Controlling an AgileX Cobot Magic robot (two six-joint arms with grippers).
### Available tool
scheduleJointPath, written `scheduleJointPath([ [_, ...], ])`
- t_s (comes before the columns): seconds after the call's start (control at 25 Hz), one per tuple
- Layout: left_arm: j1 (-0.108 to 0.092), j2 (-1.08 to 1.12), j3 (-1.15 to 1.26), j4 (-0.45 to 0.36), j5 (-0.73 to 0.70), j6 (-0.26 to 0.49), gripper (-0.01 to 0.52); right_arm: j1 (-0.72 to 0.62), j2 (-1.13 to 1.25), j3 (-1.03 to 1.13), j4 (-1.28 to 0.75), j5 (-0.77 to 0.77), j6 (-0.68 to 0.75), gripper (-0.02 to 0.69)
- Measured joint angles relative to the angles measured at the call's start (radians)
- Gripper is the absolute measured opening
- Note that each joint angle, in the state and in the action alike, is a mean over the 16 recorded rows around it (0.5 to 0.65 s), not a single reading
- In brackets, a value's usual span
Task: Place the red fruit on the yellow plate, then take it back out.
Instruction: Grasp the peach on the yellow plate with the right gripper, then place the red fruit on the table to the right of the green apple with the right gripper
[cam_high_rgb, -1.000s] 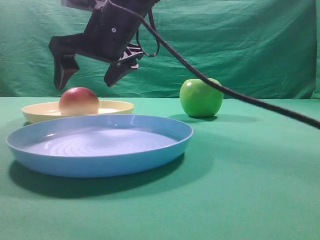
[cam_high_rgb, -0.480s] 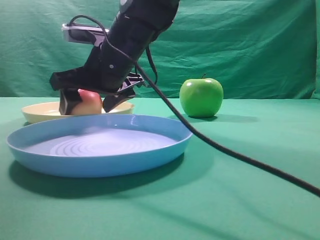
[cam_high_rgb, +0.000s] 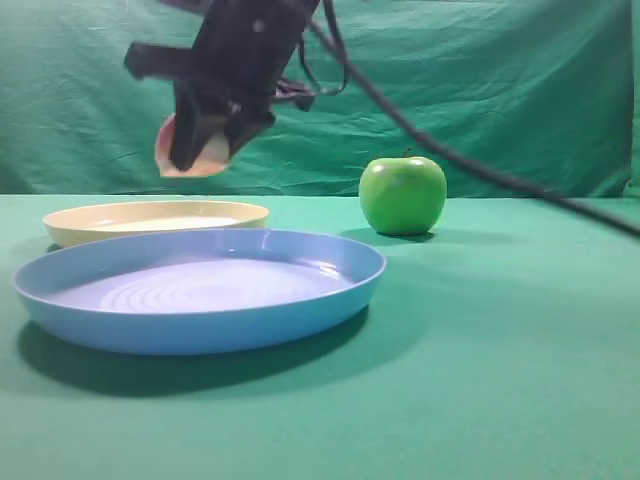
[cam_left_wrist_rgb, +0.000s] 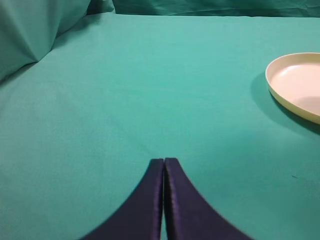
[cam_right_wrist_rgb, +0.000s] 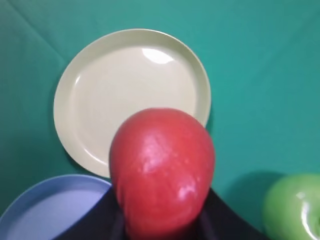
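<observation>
Exterior high view: right tool (cam_high_rgb: 205, 140) clamps the red fruit (cam_high_rgb: 190, 150) in mid-air above the empty yellow plate (cam_high_rgb: 155, 220) at far left. Its smooth, rounded skin could slip from the grip, dropping onto that plate or the blue plate (cam_high_rgb: 200, 290). Left tool (cam_left_wrist_rgb: 163, 200) idles, closed on nothing.

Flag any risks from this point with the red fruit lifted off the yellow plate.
1. The red fruit hangs in the air in the right gripper, above the yellow plate. The wrist view shows only its lower part gripped, so it might slip and drop.
2. A drop could bounce it off the plate rim or into the blue plate.
3. The green apple sits nearby on the cloth; putting the fruit down there could knock it rolling.
</observation>
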Motion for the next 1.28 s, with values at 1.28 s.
scheduleJointPath([
  [1.28,0.000,0.000,0.000,0.000,0.000,0.001,0.000,-0.352,-0.580,1.205,-0.070,-0.530,0.119,0.447],
])
